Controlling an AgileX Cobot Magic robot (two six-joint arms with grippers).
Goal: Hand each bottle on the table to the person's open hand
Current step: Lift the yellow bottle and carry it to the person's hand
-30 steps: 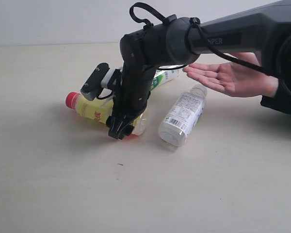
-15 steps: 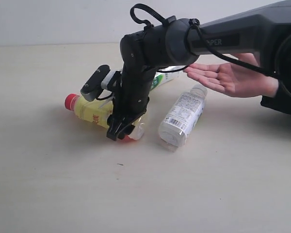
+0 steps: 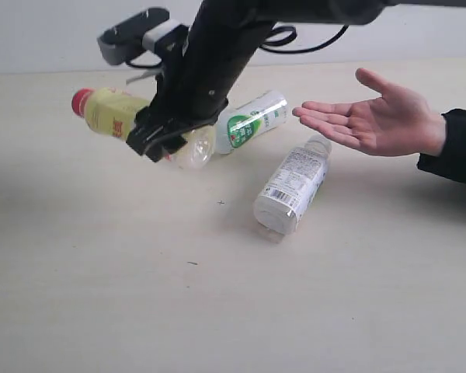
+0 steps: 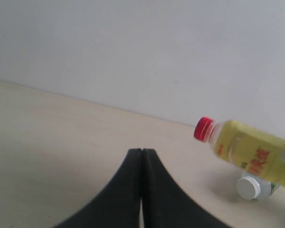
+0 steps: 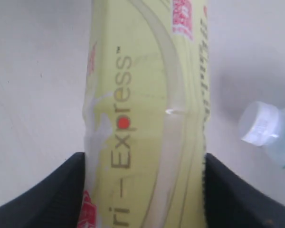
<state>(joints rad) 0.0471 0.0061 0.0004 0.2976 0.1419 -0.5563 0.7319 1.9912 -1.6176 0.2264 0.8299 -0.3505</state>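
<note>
Mid-body of yellow bottle [image 3: 107, 111] hidden behind right gripper [image 3: 149, 148]. Neck of green-label bottle [image 3: 252, 124] lost behind base of yellow bottle. At 3 o'clock, frame edge cuts sleeve [image 3: 460, 148]. Print on white-label bottle [image 3: 290, 186] too small to read.

Your exterior cam sat above the table [image 3: 101, 295], angled down across it toward the back wall [image 3: 39, 31], mid-range. Left wrist cam looked low and nearly level over the table, past the left gripper [image 4: 142, 154]. Right wrist cam was jammed right up against the yellow bottle [image 5: 147, 118]. You got that bottle in all three views; it sat upper left in the exterior frame.
</note>
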